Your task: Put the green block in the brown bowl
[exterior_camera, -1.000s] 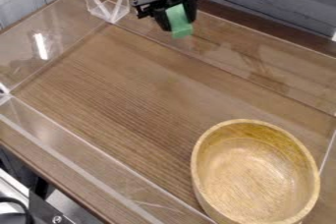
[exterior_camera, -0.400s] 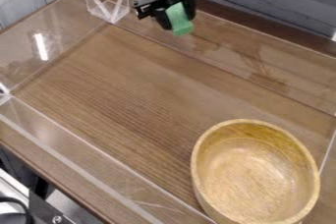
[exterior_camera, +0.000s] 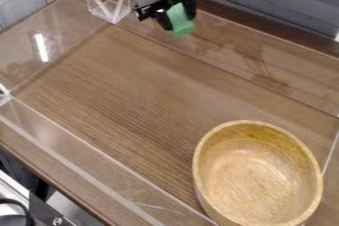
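Gripper (exterior_camera: 173, 3), black, at the far side of the table (exterior_camera: 153, 96) near the top of the view, has its jaws drawn in on the green block (exterior_camera: 180, 19), which hangs between the fingers with its lower part showing below them. The block is a small bright green bar, somewhat tilted; whether its bottom end touches the wood is hard to tell. Just to the left in the view, a clear angular object (exterior_camera: 109, 4) with whitish edges stands on the tabletop. The brown bowl (exterior_camera: 257, 174), round and light tan with a thick rim, sits in the near right corner of the view, well apart from the block, and the block is outside it. A gray paneled surface (exterior_camera: 284, 7) runs behind the table's far edge. In the near left corner are dark cables (exterior_camera: 16, 204), only partly in view.
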Motion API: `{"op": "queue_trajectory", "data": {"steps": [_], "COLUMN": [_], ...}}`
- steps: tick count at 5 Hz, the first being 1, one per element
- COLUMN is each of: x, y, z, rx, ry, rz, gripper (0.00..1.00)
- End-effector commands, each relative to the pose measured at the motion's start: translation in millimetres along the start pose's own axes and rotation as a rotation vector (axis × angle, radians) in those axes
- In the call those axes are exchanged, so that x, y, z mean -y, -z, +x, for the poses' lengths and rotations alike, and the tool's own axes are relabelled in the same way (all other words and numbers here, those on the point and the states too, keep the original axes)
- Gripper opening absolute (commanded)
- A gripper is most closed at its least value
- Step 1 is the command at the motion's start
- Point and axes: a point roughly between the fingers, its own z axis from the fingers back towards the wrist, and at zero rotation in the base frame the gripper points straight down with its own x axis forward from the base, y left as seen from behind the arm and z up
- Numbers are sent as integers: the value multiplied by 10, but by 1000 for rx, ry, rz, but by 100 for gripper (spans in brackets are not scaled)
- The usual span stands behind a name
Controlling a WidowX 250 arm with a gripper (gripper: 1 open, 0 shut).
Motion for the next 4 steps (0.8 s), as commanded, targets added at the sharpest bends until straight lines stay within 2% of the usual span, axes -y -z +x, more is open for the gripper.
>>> {"op": "queue_trajectory", "data": {"steps": [1, 3, 4], "x": [151, 392, 384], "y": [-223, -641, -845], "z": [96, -955, -1246], "rx": [68, -84, -134], "ry": [3, 285, 400], "rz": [-60, -179, -218], "gripper": [0, 0, 0]}}
